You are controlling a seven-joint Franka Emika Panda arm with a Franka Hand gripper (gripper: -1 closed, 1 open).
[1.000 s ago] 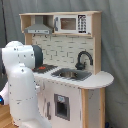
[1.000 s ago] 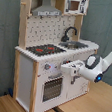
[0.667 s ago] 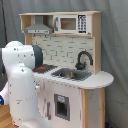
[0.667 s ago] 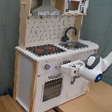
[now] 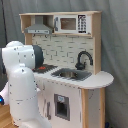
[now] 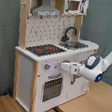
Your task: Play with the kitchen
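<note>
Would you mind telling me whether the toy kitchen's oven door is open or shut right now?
Shut: in the second exterior view the oven door sits flush with the kitchen front, no gap showing.

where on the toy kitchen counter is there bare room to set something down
The rounded counter end beyond the sink is bare in both exterior views, the widest free patch. The stove top looks bare too. Around the black faucet and sink it is tight. The arm's gripper crowds the front panel by the knobs.

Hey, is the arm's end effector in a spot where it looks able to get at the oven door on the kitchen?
Probably yes. In the second exterior view the end effector sits at the kitchen front, just above the oven door, with nothing visible between them.
</note>
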